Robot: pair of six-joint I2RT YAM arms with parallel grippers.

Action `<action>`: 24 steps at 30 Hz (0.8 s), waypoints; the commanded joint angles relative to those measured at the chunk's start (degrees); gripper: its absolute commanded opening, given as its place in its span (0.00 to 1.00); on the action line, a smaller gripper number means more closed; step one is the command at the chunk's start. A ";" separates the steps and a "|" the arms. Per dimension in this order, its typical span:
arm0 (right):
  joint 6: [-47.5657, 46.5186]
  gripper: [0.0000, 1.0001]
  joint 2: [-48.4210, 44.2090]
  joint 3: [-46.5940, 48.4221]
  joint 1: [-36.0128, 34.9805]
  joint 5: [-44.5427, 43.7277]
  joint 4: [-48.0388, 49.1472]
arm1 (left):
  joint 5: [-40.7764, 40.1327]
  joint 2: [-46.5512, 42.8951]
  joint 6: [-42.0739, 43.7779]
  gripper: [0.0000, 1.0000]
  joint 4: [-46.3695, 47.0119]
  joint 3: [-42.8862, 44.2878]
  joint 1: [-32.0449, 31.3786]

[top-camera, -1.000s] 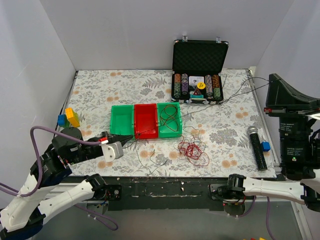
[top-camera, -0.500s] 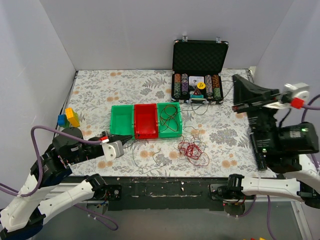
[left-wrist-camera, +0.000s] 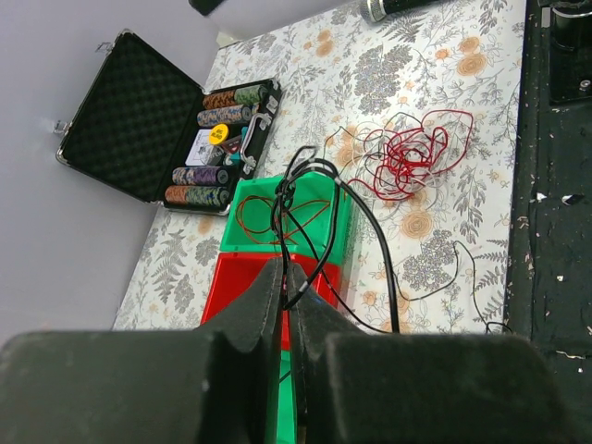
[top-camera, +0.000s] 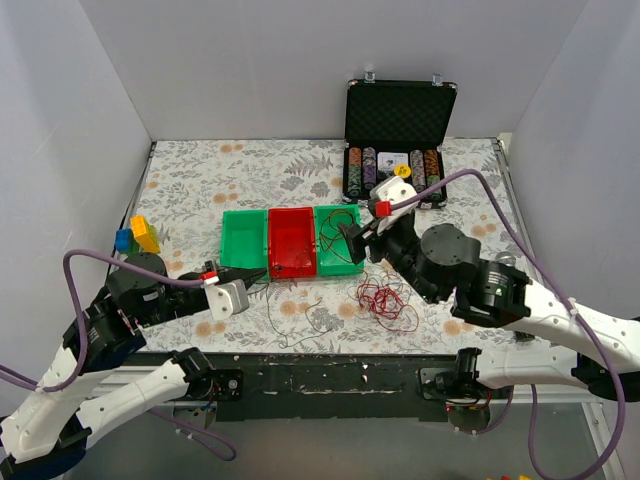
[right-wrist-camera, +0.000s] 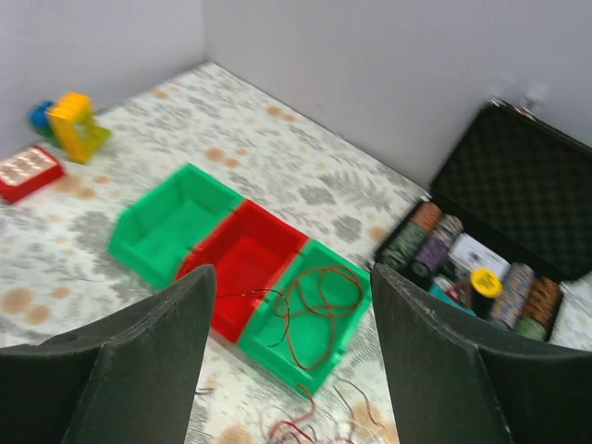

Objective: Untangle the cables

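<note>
Two fingers of the left gripper pressed together on a dark cable (lower centre). The right gripper stood spread above the green bin, and red cables lay tangled mid-frame.

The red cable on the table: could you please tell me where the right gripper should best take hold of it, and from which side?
Probably the single loop sticking out of the red cable clump, not its knotted middle. It lies flat and hair-thin, so the open right gripper should come straight down, jaws either side of the strand.
</note>
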State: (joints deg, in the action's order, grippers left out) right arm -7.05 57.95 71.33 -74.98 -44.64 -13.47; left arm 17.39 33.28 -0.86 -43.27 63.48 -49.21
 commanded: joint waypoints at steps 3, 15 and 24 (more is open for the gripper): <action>2.13 0.77 1.72 8.21 0.10 23.44 -0.23 | 0.98 0.82 0.25 0.00 0.81 2.26 0.34; 2.74 0.87 7.08 7.16 0.62 41.99 -2.17 | 1.07 0.91 0.42 0.00 0.73 2.70 0.34; 2.74 0.70 9.19 7.24 1.42 42.36 -3.66 | 1.16 0.91 0.51 0.00 1.17 2.87 0.34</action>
State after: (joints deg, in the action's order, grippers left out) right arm -4.60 66.85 77.95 -73.93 -3.62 -17.67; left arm 17.85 33.89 -0.64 -43.09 64.58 -49.21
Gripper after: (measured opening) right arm 0.781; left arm 0.018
